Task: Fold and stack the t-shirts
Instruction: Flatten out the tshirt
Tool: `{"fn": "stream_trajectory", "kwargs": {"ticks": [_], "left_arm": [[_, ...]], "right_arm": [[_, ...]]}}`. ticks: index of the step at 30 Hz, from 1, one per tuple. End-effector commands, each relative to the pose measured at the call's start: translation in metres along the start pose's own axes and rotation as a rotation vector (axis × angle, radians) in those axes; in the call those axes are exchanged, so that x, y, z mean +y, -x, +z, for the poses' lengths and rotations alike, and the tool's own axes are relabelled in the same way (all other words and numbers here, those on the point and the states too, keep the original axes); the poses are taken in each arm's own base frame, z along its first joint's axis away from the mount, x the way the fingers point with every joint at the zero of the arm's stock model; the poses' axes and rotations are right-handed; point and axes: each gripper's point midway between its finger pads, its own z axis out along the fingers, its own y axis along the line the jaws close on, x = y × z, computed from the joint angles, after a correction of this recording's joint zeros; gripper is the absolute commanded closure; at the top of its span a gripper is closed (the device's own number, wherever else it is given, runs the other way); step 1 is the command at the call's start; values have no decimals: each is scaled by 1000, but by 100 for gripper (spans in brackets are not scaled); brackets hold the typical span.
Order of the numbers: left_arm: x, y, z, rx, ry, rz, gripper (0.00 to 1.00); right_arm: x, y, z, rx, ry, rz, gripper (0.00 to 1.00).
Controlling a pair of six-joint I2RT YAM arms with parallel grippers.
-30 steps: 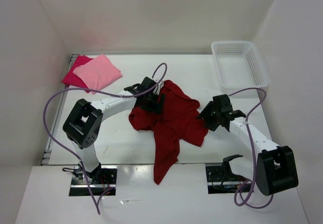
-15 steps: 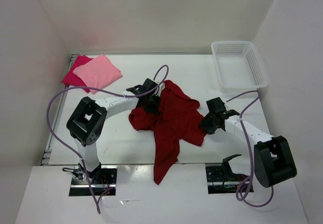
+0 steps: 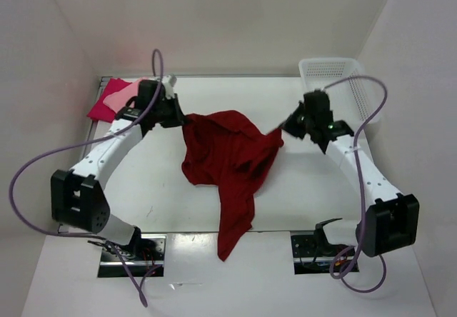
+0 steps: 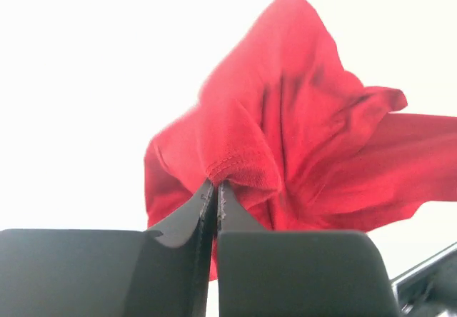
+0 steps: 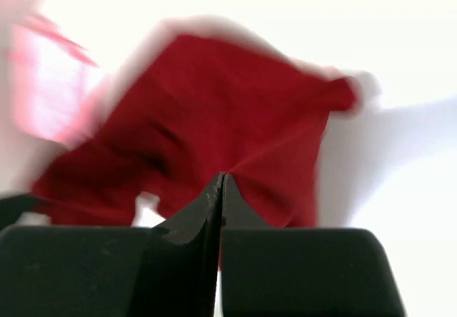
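The large dark red t-shirt [image 3: 228,160] hangs stretched between my two grippers above the middle of the table, its lower part trailing over the near edge. My left gripper [image 3: 182,117] is shut on a hemmed edge of the shirt [image 4: 235,167] at its left corner. On the shirt's right corner my right gripper [image 3: 280,130] is shut, the cloth [image 5: 214,124] spreading away from its tips. The light pink t-shirt [image 3: 118,97] lies folded on the crimson-pink t-shirt [image 3: 106,106] at the far left, partly hidden behind my left arm.
A white mesh basket [image 3: 343,74] stands at the far right corner, just behind my right wrist. Purple cables loop from both arms. White walls close in the table at the back and sides.
Both grippers closed on the dark red shirt and drew apart and toward the back, lifting and spreading its upper edge. The left arm swung far left, the right arm toward the basket.
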Motion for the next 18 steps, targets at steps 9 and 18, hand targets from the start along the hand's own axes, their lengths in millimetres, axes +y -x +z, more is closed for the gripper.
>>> {"fn": "stream_trajectory", "kwargs": {"ticks": [9, 18], "left_arm": [[60, 25, -50, -129, 22, -232, 99], [76, 104, -21, -257, 25, -297, 100]], "right_arm": [[161, 186, 40, -257, 289, -113, 100], [169, 214, 53, -289, 244, -159, 43]]}}
